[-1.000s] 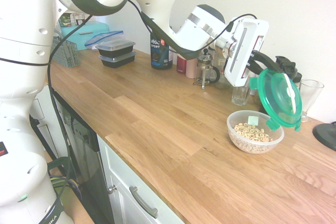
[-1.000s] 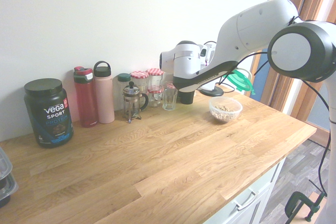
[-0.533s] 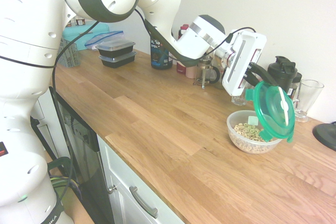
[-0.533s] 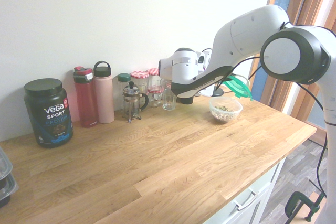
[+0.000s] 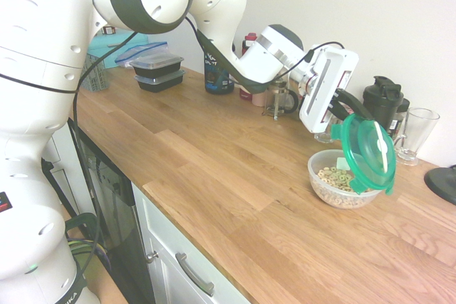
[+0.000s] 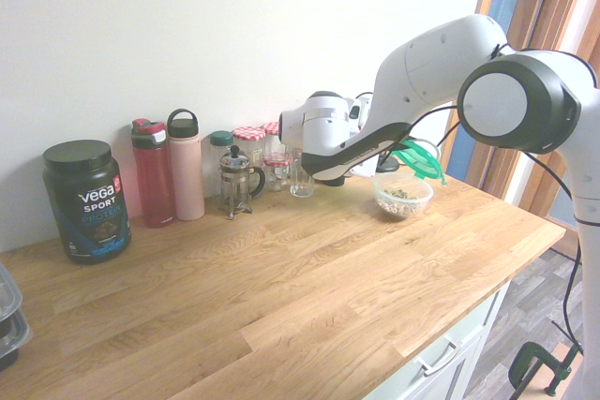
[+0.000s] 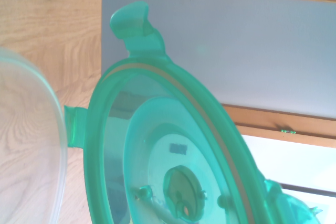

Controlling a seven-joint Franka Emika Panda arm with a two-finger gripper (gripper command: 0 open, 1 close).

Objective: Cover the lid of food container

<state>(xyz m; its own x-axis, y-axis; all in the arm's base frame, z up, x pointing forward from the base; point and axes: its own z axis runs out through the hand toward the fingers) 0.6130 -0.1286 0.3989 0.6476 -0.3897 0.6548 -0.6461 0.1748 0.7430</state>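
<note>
Gripper point(image 5: 347, 108) pinches the tilted lid point(image 5: 368, 152) over the food container point(image 5: 342, 184).

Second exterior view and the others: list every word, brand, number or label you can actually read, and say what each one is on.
"vega" on the black tub, second exterior view.
"SPORT" on the same tub, under the brand.
A third line below that is too blurred to read.
The same tub in the first exterior view: print mostly hidden by the arm, unreadable.
White label on the food container: no legible text.
Lid in the wrist view: a small mark, unreadable.
</note>
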